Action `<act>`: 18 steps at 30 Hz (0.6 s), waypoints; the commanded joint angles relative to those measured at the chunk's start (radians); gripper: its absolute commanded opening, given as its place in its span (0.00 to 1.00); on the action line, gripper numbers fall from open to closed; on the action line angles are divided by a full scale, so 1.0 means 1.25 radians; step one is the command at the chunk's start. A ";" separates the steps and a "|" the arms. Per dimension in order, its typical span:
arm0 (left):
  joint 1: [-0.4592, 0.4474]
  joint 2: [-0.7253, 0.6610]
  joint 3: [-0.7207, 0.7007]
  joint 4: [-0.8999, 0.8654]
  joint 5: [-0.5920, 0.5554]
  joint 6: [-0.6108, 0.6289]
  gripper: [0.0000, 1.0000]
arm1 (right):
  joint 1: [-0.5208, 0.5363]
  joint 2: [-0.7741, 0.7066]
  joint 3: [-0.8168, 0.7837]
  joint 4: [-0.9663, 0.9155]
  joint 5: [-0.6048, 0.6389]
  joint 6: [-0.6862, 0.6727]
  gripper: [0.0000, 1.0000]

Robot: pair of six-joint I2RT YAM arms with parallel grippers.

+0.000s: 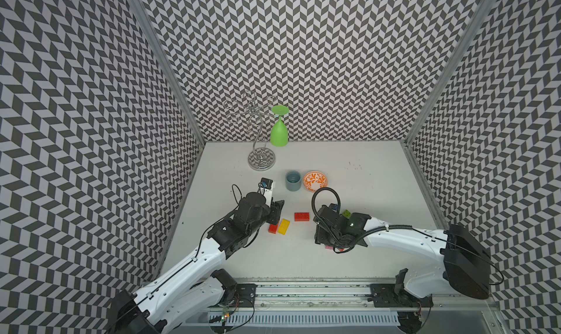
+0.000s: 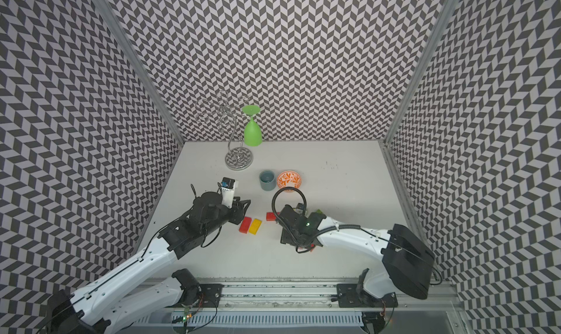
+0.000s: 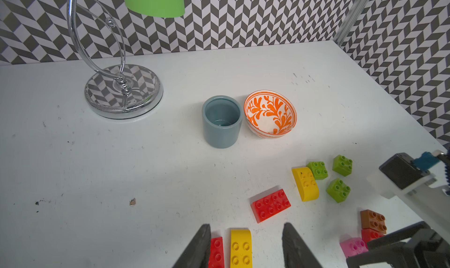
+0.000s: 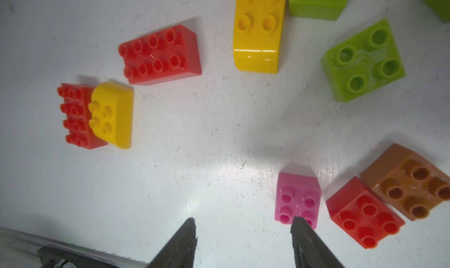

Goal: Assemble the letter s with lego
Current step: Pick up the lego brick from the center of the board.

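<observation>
As you look down, your left gripper [image 3: 247, 226] parted astride a red brick [image 3: 216, 252] and yellow brick [image 3: 241, 249] lying side by side on the table [image 3: 121, 169], right gripper [image 4: 243, 219] parted, gripping nothing, one fingertip [image 4: 302, 232] over the pink brick [image 4: 298, 196], square red brick [image 4: 362, 213] just beside it.

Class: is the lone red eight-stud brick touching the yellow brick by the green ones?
Apart. Right wrist view shows bare table between lone red brick and yellow brick.
</observation>
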 commanded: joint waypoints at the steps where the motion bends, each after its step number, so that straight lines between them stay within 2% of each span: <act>1: 0.004 -0.001 0.002 0.002 -0.020 -0.011 0.49 | 0.002 0.021 0.011 -0.043 0.032 0.017 0.64; 13: 0.010 0.005 0.003 0.000 -0.024 -0.015 0.49 | -0.014 0.038 -0.006 -0.048 0.038 0.033 0.65; 18: 0.012 0.006 0.004 -0.002 -0.025 -0.016 0.49 | -0.017 0.061 -0.005 -0.037 0.025 0.025 0.59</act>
